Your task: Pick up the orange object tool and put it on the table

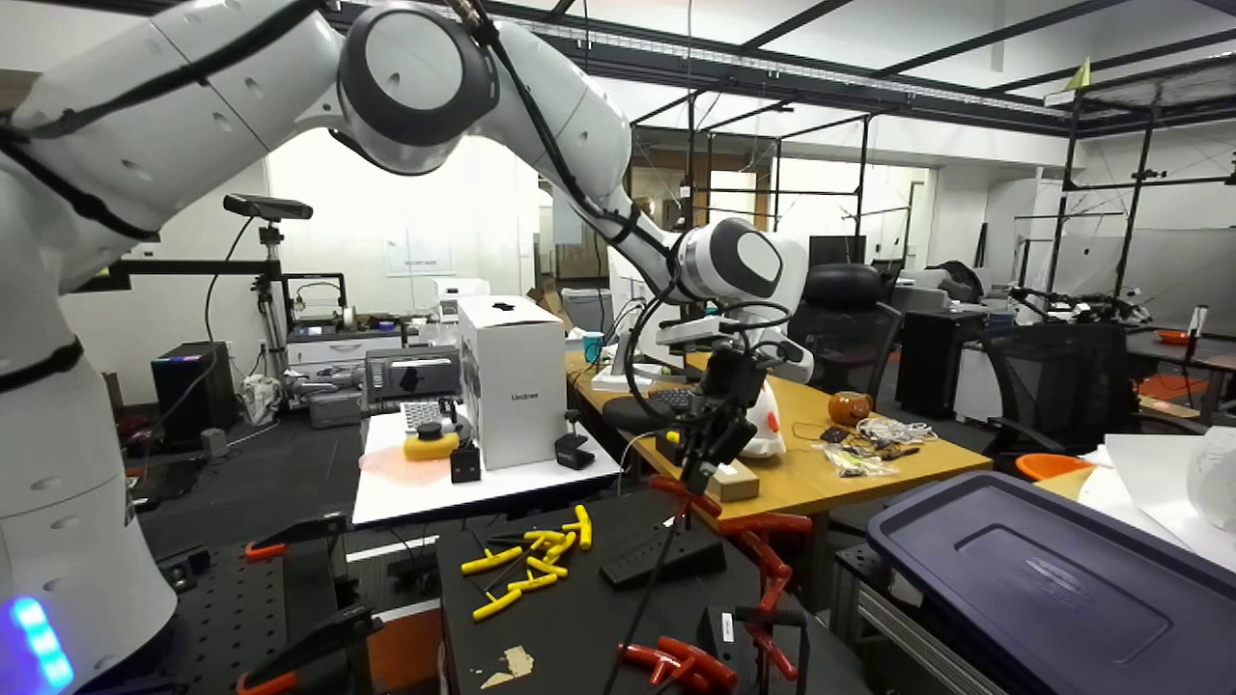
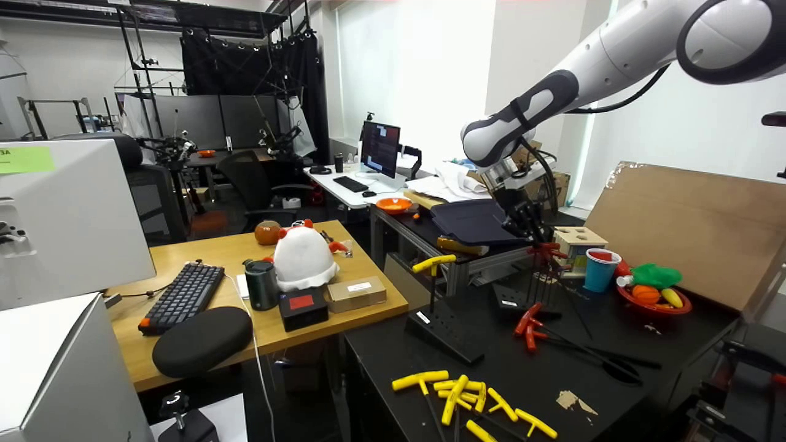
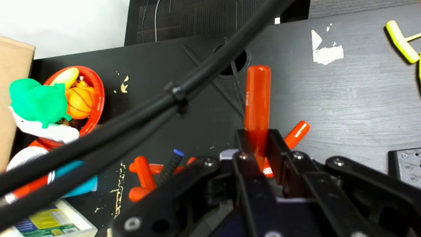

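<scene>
Clutching the orange tool handle (image 3: 258, 95) (long axis toward twelve, wrist view), the gripper (image 3: 258, 140) has the wooden table (image 2: 227, 252) at nine o'clock in an exterior view.

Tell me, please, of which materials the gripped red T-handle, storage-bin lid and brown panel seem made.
Gripped red T-handle: smooth, perhaps plastic or rubber; even colour, soft sheen.
Storage-bin lid: satin, probably plastic; rounded, moulded contours.
Brown panel: matte, likely cardboard; scuffed, pale top corner.
</scene>
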